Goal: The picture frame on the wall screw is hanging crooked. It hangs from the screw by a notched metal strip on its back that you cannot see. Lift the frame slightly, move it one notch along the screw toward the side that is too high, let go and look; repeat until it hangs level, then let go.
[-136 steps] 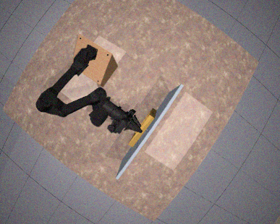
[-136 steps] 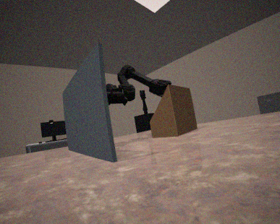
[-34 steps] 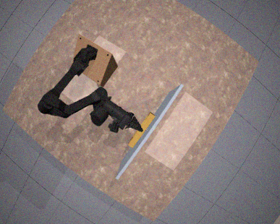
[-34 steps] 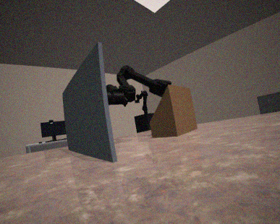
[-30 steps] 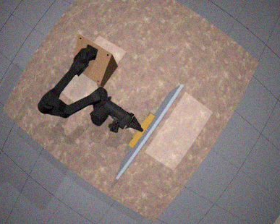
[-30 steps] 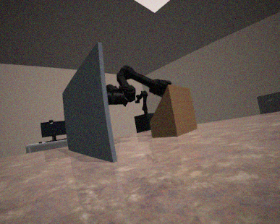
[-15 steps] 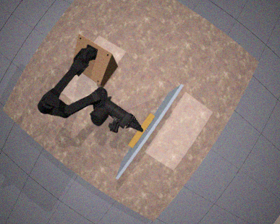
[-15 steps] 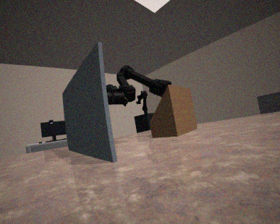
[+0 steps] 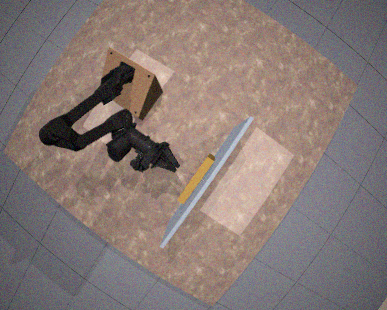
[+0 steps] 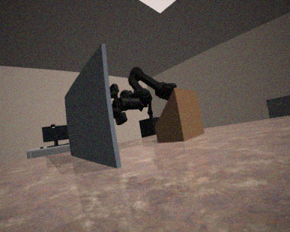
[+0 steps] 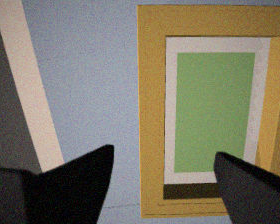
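The yellow picture frame (image 9: 196, 180) (image 11: 152, 110), with a green picture in a white border, hangs on the blue-grey wall panel (image 9: 231, 140) (image 10: 89, 112) (image 11: 91, 75). In the wrist view the frame's sides run nearly upright in the picture, while the panel's left edge slants; I cannot tell from this whether it hangs level. My gripper (image 9: 178, 167) (image 11: 164, 156) is open and empty, a short way in front of the frame. In the wrist view its fingertips appear on either side of the frame's left bar. The screw and notched strip are hidden; the exterior view shows only the panel's back.
The arm stands on a brown wedge-shaped block (image 9: 144, 95) (image 10: 192, 112) across the table from the panel. A pale rectangle (image 9: 252, 180) lies on the table behind the panel. A dark monitor (image 10: 55, 133) stands in the background.
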You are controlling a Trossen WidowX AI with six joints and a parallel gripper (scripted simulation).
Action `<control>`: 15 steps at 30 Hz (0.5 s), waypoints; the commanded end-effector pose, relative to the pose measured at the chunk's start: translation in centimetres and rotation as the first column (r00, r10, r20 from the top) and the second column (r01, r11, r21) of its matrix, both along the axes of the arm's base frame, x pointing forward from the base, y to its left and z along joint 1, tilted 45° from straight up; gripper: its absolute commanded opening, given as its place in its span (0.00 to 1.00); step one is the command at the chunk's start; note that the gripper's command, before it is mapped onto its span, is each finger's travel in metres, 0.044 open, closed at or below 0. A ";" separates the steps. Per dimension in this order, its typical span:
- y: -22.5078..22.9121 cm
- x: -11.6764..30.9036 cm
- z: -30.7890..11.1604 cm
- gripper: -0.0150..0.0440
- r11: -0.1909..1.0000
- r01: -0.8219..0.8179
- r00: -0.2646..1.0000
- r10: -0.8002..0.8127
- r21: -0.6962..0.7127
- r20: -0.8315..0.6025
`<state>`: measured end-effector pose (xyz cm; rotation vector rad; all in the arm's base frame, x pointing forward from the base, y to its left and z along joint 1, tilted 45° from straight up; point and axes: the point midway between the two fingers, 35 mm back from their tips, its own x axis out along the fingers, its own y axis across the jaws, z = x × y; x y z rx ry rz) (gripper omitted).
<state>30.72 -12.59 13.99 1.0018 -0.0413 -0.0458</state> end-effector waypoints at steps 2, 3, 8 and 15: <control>0.6 -2.7 -0.4 0.69 0.996 -0.005 1.000 0.005 0.085 0.001; 0.6 -2.7 -0.4 0.69 0.996 -0.005 1.000 0.005 0.085 0.001; 0.3 -3.4 0.8 0.69 0.998 0.001 1.000 -0.001 0.065 -0.007; 1.0 -6.4 2.5 0.69 0.998 0.000 1.000 0.000 0.071 -0.010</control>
